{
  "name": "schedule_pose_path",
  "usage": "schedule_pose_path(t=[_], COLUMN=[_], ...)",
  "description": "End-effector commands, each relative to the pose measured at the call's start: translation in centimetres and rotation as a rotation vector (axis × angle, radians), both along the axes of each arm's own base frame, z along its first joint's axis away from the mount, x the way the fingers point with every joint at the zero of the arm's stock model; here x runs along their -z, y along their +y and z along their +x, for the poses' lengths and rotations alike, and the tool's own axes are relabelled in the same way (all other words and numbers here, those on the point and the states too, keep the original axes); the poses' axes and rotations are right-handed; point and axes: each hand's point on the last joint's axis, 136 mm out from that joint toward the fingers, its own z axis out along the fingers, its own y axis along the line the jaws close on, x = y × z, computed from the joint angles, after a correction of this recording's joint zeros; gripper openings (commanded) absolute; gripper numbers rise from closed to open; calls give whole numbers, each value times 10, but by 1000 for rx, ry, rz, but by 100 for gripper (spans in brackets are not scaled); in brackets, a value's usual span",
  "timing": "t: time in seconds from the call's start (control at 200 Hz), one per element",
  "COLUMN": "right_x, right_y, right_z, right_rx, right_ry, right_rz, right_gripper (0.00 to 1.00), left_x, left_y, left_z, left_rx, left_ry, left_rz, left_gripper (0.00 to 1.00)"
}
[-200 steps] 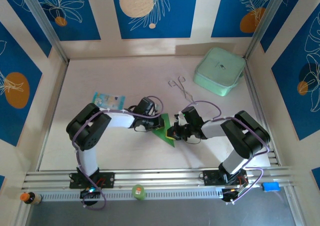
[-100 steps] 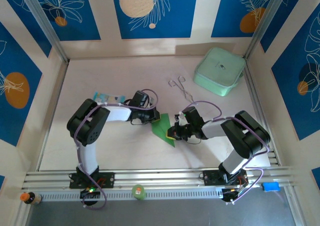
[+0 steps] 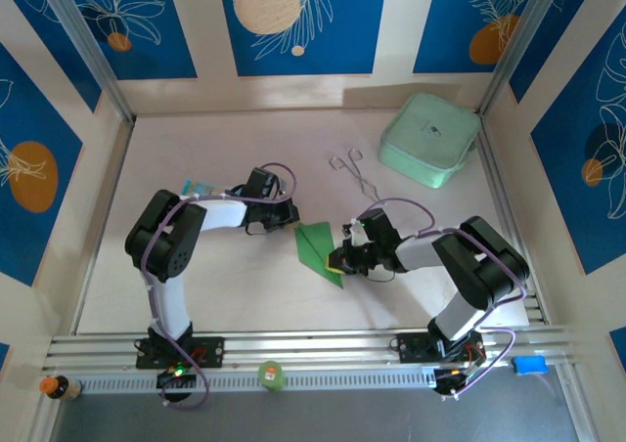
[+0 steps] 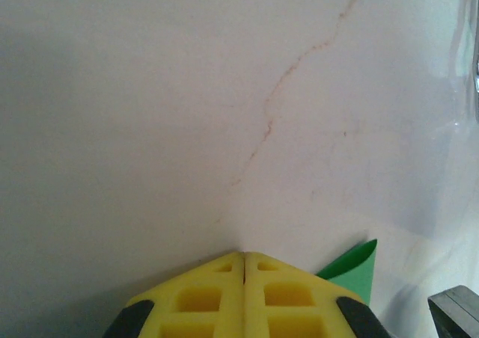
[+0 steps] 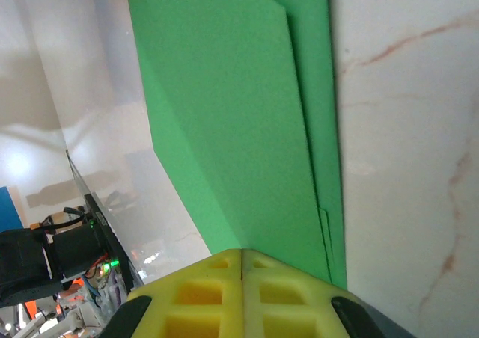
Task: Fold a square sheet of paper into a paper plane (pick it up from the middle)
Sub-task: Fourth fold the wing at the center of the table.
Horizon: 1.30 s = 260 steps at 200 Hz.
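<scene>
- Grip check: right gripper point(image 3: 336, 263) has its jaws fully together, with the tip on the near-right edge of the folded green sheet point(image 3: 317, 248).
- The right wrist view shows the yellow pads point(image 5: 194, 293) meeting on the sheet point(image 5: 224, 114). I cannot tell whether a layer is pinched between them or only pressed down.
- The left gripper point(image 3: 291, 221) is also closed tight and holds nothing. Its pads point(image 4: 202, 297) are on bare table point(image 4: 187, 91), with a corner of the sheet point(image 4: 352, 267) just beside them on the right.
- The sheet lies flat near mid-table between the two grippers, already folded to a pointed, layered shape. Overlapping flaps show in the right wrist view.
- Further out are the metal tongs point(image 3: 352, 170) behind the sheet, the mint-green box point(image 3: 430, 139) at far right and the light-blue packet point(image 3: 201, 189) at left. All are apart from the sheet.
- Risks, as I judge them:
  - The right tip is the only contact on the sheet, so any sideways drag there would probably slide or rotate the whole sheet instead of sharpening the crease.
  - The flaps look unrestrained and could spring open and lose alignment.
  - The closed left tip sits at the sheet's corner, so a low sweep inward could catch under the edge and curl or crumple it.
  - The two tips are close together, so converging moves risk a fingertip clash over the sheet.
</scene>
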Motion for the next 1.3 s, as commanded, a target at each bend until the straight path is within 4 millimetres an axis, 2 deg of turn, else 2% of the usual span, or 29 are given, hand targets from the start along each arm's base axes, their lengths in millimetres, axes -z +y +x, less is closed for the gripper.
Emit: schedule_pose_path(t=[0.0, 0.135, 0.24, 0.365, 0.53, 0.755, 0.965, 1.14, 1.295], right_x=[43, 42, 42, 42, 42, 37, 6, -22, -26], right_y=[-31, -30, -30, -30, -31, -29, -18, -6, 7], right_z=[-41, -39, -38, -38, -38, -36, -21, -1, 15], right_rx=[8, 7, 9, 16, 25, 26, 11, 1, -5], right_ry=[193, 188, 190, 193, 202, 201, 127, 58, 42], right_rz=[-156, -156, -155, -156, -143, -121, -67, -45, -43], right_gripper=[0, 0, 0, 0, 0, 0, 0, 0, 0], left_x=[-13, -35, -46, -45, -26, 11, 37, 41, 39], left_y=[11, 5, -10, -38, -64, -57, -40, -35, -38], left_z=[8, 1, -13, -41, -76, -90, -97, -102, -100], left_rx=[-31, -41, 1, 97, 198, 177, 150, 144, 146], left_ry=[-37, -73, -92, -68, -16, 56, 98, 108, 104], left_rz=[36, -12, -44, -96, -116, -87, 2, 10, -1], left_gripper=[5, 7, 8, 8, 7, 6, 4, 4, 4])
